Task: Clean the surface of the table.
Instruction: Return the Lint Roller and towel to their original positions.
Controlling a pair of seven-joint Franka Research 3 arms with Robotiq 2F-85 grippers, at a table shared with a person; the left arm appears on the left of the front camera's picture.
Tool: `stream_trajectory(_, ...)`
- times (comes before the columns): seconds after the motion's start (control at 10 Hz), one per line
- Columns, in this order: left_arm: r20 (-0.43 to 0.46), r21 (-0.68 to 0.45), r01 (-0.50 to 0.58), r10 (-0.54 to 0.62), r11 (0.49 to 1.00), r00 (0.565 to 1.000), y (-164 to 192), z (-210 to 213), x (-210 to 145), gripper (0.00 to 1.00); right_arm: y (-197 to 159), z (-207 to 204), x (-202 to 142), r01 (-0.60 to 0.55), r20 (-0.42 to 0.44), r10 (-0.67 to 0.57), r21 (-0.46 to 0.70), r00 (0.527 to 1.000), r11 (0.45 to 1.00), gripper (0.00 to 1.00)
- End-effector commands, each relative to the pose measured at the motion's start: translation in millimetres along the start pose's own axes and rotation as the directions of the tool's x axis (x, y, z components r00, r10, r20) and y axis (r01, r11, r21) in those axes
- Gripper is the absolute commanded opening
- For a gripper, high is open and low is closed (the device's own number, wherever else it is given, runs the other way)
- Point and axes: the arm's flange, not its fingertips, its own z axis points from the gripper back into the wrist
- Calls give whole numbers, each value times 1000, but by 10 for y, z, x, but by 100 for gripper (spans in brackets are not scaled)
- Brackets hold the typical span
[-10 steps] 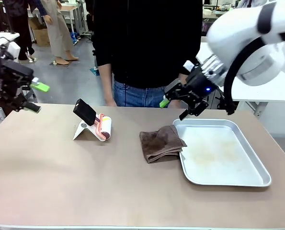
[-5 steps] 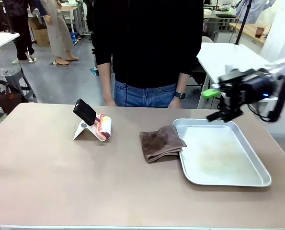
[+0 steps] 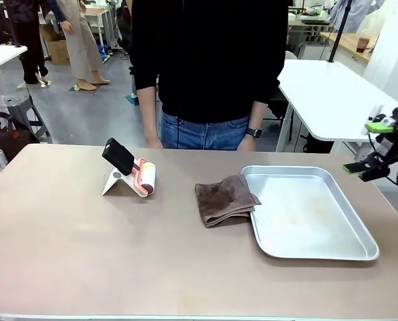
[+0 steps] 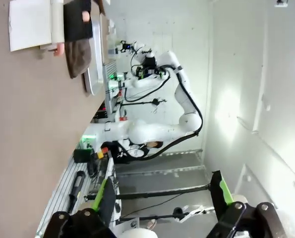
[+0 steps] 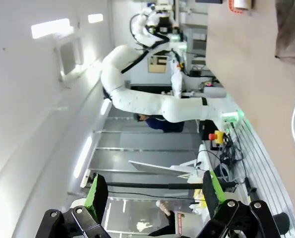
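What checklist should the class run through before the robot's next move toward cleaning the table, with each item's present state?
1. Brown cloth free to pick up, lying on the table: ok.
2. Right gripper open, off the table's right edge: ok.
3. Left gripper open, empty: ok.
4. Cloth clear of the metal tray: not ok, its edge touches the rim.
5. Lint roller out of the way: ok.
6. Person's hands off the table: ok.

The right end effector (image 3: 372, 148) has withdrawn from above the tray (image 3: 359, 253) to the table's right edge.
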Motion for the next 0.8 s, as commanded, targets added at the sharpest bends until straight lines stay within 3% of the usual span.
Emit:
stream_trajectory(0.0,15,-67,54,-53,996,998,-230,397,-22,100,-67,167,36,0,52,0,8,999,1000,100)
stream_trajectory(0.2,22,-67,75,-74,995,997,-248,364,-5,100,-171,284,14,21,118,-23,20,993,1000,100)
stream_trajectory(0.4,23,-64,56,-55,996,998,-258,291,68,100,-279,323,82,116,268,-102,-38,958,992,100)
stream_trajectory(0.5,27,-41,47,-46,998,999,-18,47,56,100,-225,348,-10,40,114,-40,2,993,999,100)
stream_trajectory(0.7,27,-41,47,-46,998,999,-18,47,56,100,-225,348,-10,40,114,-40,2,993,999,100)
